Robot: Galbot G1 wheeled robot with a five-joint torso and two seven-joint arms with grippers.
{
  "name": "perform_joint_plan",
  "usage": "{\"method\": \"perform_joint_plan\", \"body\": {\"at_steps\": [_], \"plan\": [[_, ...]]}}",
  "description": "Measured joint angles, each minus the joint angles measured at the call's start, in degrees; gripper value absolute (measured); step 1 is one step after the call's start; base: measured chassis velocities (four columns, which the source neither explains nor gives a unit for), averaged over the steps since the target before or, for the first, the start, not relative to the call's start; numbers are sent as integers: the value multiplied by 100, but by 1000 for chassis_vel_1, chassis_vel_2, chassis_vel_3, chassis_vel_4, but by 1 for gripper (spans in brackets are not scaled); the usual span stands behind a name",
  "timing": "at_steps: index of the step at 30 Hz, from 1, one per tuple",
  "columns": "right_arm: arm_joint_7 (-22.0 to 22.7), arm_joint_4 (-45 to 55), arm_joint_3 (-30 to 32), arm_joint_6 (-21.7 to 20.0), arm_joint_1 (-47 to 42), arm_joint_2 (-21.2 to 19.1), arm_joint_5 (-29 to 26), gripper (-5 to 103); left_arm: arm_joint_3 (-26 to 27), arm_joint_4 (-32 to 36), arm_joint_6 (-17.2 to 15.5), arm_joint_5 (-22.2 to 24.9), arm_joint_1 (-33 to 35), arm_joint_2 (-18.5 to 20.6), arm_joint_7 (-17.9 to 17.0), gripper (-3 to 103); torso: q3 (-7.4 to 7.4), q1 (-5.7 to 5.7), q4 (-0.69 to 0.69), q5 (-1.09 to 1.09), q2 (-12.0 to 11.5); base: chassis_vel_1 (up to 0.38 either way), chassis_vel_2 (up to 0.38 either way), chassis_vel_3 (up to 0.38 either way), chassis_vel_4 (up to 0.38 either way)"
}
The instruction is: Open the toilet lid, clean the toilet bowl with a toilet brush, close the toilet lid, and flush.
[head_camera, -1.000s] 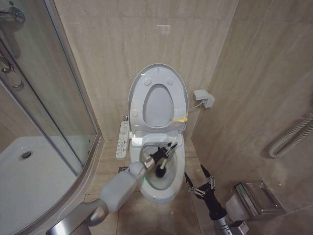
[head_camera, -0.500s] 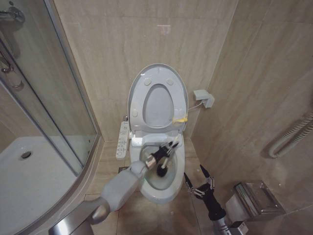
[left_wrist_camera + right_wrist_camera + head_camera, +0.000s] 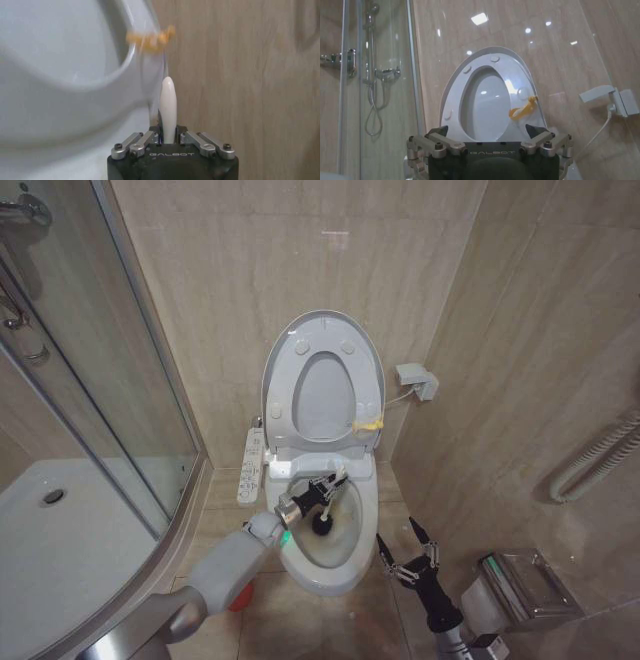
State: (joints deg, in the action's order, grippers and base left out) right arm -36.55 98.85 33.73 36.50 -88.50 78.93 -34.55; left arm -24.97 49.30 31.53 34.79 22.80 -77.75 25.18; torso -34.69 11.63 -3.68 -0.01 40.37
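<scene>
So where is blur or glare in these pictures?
Left wrist view: the raised toilet lid is out of focus, the toilet brush handle sharp. Right wrist view: bright lamp glare on the glossy wall tiles. Head view: sharp throughout.

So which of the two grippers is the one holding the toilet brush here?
The left gripper, over the toilet bowl, is shut on the toilet brush handle. The right gripper hangs open beside the bowl, holding nothing.

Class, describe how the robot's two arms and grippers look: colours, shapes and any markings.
The left arm has smooth rounded silver-grey shells and a green light at the wrist. The left gripper and right gripper are black blocks with silver bolted finger links; both bodies read GALBOT. The right gripper's fingers are thin, black and pointed.
</scene>
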Motion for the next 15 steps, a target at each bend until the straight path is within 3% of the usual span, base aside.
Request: {"method": "perform_joint_plan", "body": {"at_steps": [5, 8, 11, 12, 14, 15], "plan": [[-7, -37, -17, 0, 17, 16, 11, 100, -44, -103, -46, -17, -19, -32, -13, 19, 0, 0, -4, 0, 0, 0, 0, 0, 0], [-22, -34, -18, 1, -14, 10, 11, 100, -95, -259, -142, -135, 103, 3, -183, 19, 0, 0, 3, 1, 0, 0, 0, 0, 0], [-24, -9, -5, 3, -35, -26, -2, 100, -273, 30, -724, -156, 148, 70, -911, 19, 1, -1, 5, 0, 1, 0, 0, 0, 0], [-24, -9, -5, 3, -35, -26, -2, 100, -273, 30, -724, -156, 148, 70, -911, 19, 1, -1, 5, 0, 1, 0, 0, 0, 0], [-20, -3, 16, 3, -34, -55, -13, 100, -436, 310, -1255, -81, -107, 64, -1424, 19, 0, 0, 0, 2, 0, 0, 0, 0, 0], [-20, -3, 16, 3, -34, -55, -13, 100, -436, 310, -1255, -81, -107, 64, -1424, 19, 0, 0, 0, 2, 0, 0, 0, 0, 0]]}}
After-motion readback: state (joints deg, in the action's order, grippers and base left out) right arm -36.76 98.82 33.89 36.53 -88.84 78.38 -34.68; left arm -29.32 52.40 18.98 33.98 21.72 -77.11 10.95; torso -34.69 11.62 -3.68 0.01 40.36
